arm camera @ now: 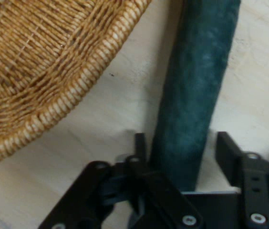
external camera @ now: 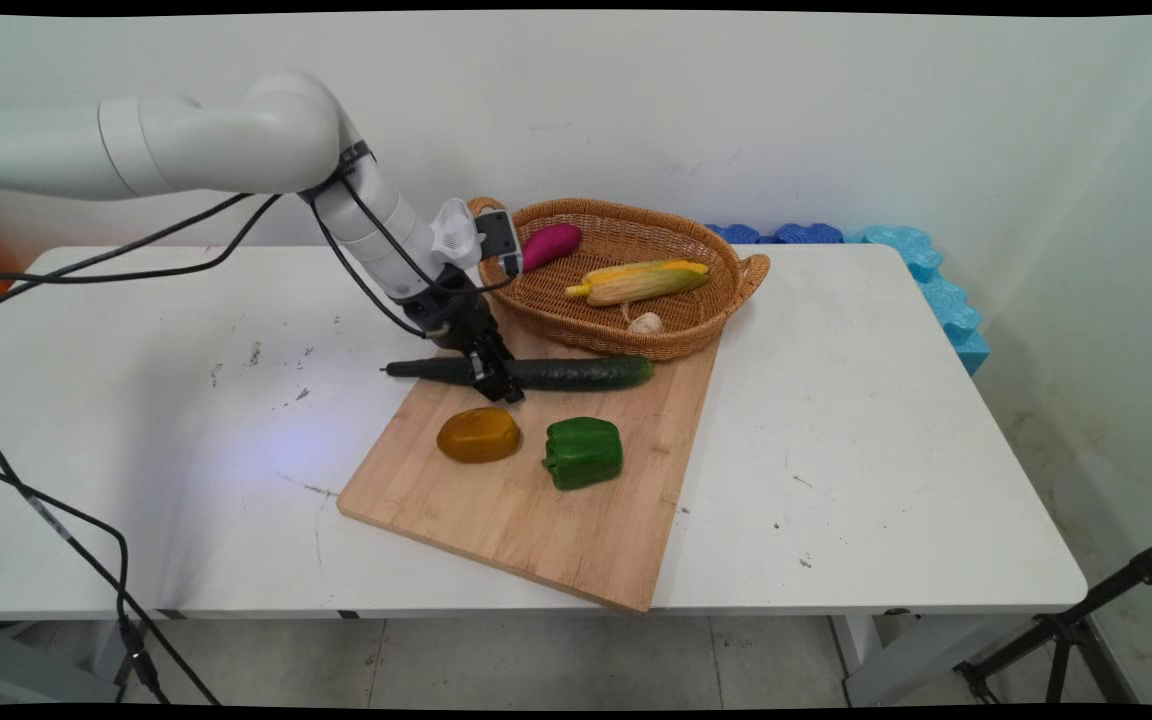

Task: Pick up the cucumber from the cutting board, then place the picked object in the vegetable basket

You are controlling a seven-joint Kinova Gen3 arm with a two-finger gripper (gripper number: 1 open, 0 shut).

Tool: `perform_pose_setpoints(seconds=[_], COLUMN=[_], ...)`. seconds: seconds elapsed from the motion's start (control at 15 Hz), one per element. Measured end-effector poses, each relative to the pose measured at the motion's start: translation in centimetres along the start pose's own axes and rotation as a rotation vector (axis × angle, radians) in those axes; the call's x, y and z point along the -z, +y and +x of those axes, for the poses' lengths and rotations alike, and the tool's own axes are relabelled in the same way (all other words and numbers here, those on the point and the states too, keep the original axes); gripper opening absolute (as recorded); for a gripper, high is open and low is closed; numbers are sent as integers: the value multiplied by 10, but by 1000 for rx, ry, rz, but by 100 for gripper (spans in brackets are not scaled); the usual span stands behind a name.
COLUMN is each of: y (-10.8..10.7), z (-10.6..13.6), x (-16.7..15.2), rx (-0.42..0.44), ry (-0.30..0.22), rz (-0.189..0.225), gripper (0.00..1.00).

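Observation:
A long dark green cucumber (external camera: 576, 373) lies across the far edge of a wooden cutting board (external camera: 536, 520), just in front of a wicker basket (external camera: 636, 345). My gripper (external camera: 494, 385) is lowered onto the cucumber's left part. In the hand view the cucumber (arm camera: 201, 71) runs up between the two fingers of the gripper (arm camera: 182, 143). The left finger looks to be against it, and a narrow gap shows at the right finger (arm camera: 227, 150). The gripper is open around the cucumber. The basket's rim (arm camera: 77, 86) curves close by on the left.
An orange-brown pepper (external camera: 479, 434) and a green pepper (external camera: 583, 452) sit on the board just in front of the gripper. The basket holds a corn cob (external camera: 641, 281), a purple eggplant (external camera: 551, 243) and a garlic bulb (external camera: 646, 322). Blue foam (external camera: 936, 280) lines the far right edge.

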Motion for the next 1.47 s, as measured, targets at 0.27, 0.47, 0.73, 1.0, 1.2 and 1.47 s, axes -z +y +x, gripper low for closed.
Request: perform_pose_setpoints(seconds=[0.27, 0.47, 0.73, 1.0, 1.2, 1.47], y=[5, 8, 11, 15, 16, 12], z=[-1, -2, -5, -7, -3, 7], x=[-1, 6, 22, 60, 94, 137], rx=[-12, -31, -68, -119, -137, -124], ry=[2, 14, 43, 102, 149, 199], rz=[-10, -17, -27, -41, -47, -51], gripper=[0, 0, 0, 0, 0, 0])
